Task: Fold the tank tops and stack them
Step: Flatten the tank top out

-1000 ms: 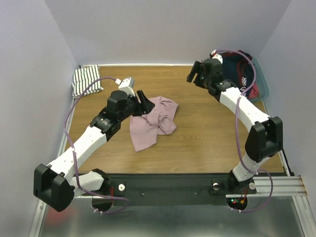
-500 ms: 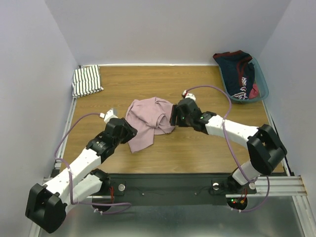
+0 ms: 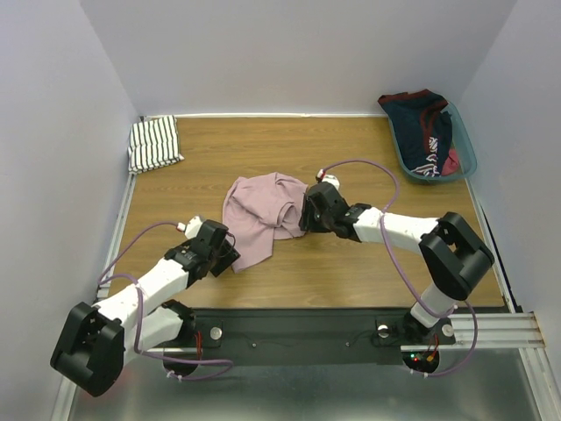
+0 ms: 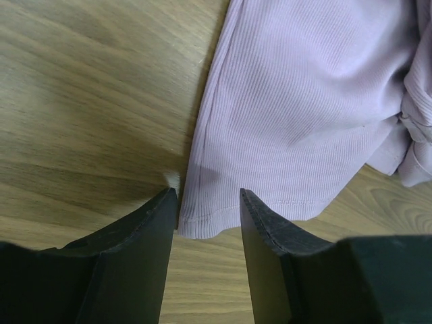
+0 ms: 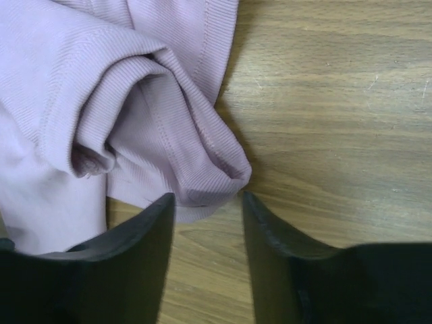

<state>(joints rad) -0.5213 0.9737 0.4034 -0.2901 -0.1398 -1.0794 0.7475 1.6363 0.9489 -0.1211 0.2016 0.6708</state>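
You are working with the pink tank top (image 3: 259, 210) lying crumpled near the middle of the table (image 3: 368, 263), partly bunched and not yet folded. Your left gripper (image 4: 208, 196) is sitting low at the top's near left corner. Its jaws are standing partly apart and straddling the stitched edge, which is lying flat on the wood between them. It is not pinching anything. Your right gripper (image 5: 208, 197) is reaching in at the top's right side. Its jaws are also standing partly apart, on either side of a rolled fold of the cloth. Bare wood is showing in the gap, so it is not holding the cloth either. The striped tank top (image 3: 154, 145) is resting folded in the far left corner of the table, well apart from both arms. A teal bin (image 3: 466, 163) is sitting at the far right corner with dark clothing (image 3: 425, 123) spilling over its rim.
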